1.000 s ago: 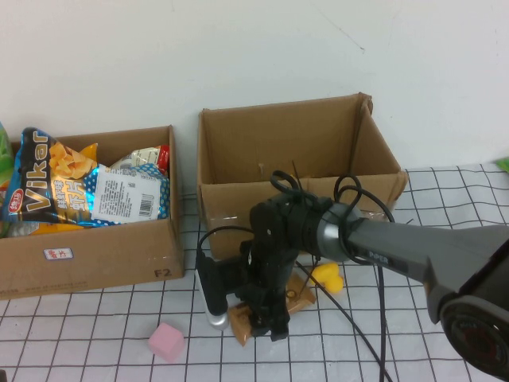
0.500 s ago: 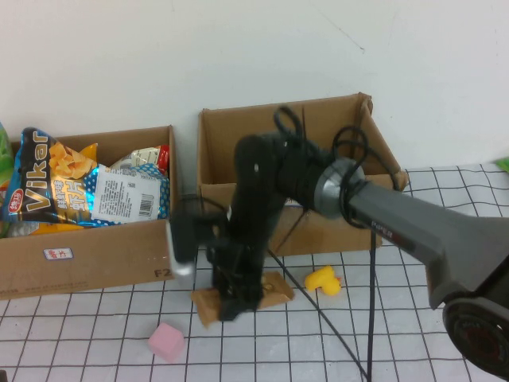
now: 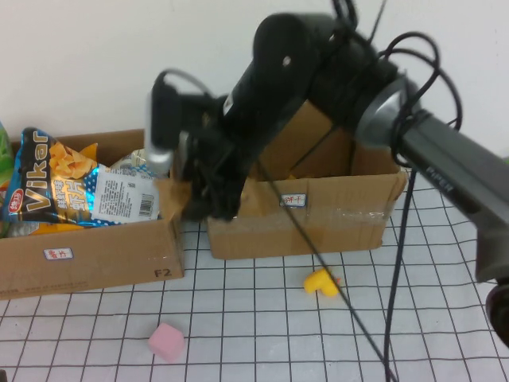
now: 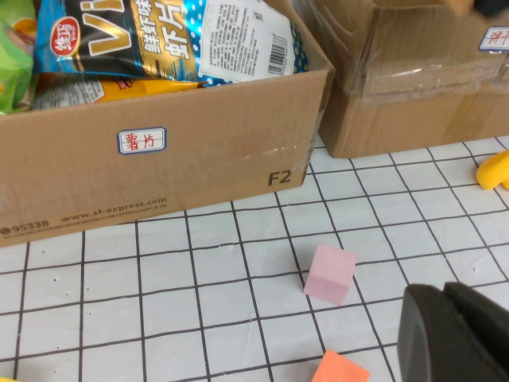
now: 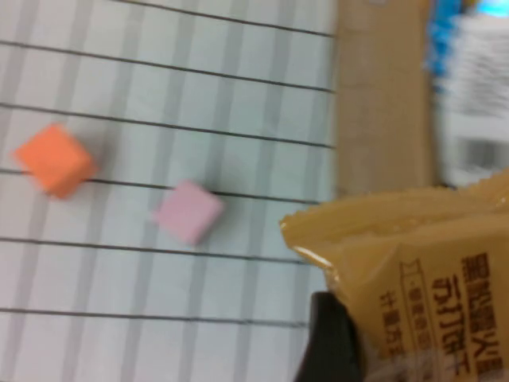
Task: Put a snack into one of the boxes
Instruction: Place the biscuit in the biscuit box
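While carrying, the right gripper [image 3: 208, 195] holds a tan snack packet [image 3: 176, 195] clamped above the smaller box's [image 3: 103, 251] right wall, beside the larger box [image 3: 318, 219]. Left wrist view: left gripper [image 4: 453, 338] high over the table, dark finger visible at lower right. Right wrist view: packet [image 5: 421, 270] pinched. Next, release inside a box.

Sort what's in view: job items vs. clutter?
Job:
- snack packet, held in the right gripper above the boxes' gap
- smaller box, holding chip bags
- larger taped box

Clutter:
- pink cube
- orange cube
- yellow duck
- left gripper, high over the table, idle
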